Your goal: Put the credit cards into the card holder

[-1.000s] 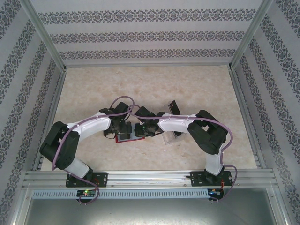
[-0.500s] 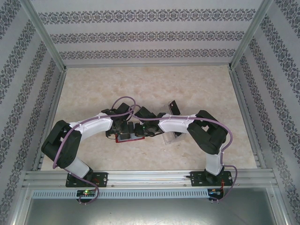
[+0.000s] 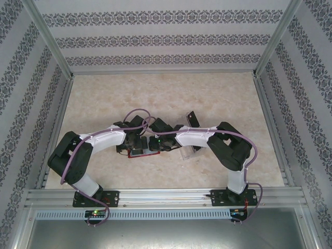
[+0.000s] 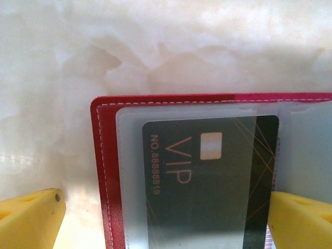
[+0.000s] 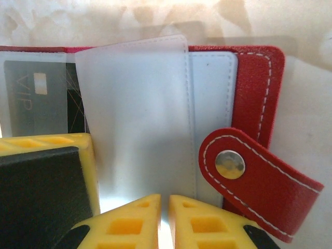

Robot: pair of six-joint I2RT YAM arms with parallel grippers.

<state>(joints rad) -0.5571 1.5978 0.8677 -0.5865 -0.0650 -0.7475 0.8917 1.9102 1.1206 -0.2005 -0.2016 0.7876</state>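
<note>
Wide-open left gripper (image 4: pixel 165 212) holds nothing. Its fingers sit at 8 and 4 o'clock in the wrist view, straddling the opened card holder (image 4: pixel 102 155); the 4 o'clock one is just beside the credit card (image 4: pixel 207 181) edge. Nearly closed right gripper (image 5: pixel 166 210) pinches the frosted plastic sleeve (image 5: pixel 140 114) at its 6 o'clock edge, flap lifted. The red, white-stitched card holder lies on the table (image 3: pixel 171 93), 7 o'clock of centre. Dark VIP credit card sits in a clear pocket. Snap tab (image 5: pixel 249 181) at 4 o'clock.
</note>
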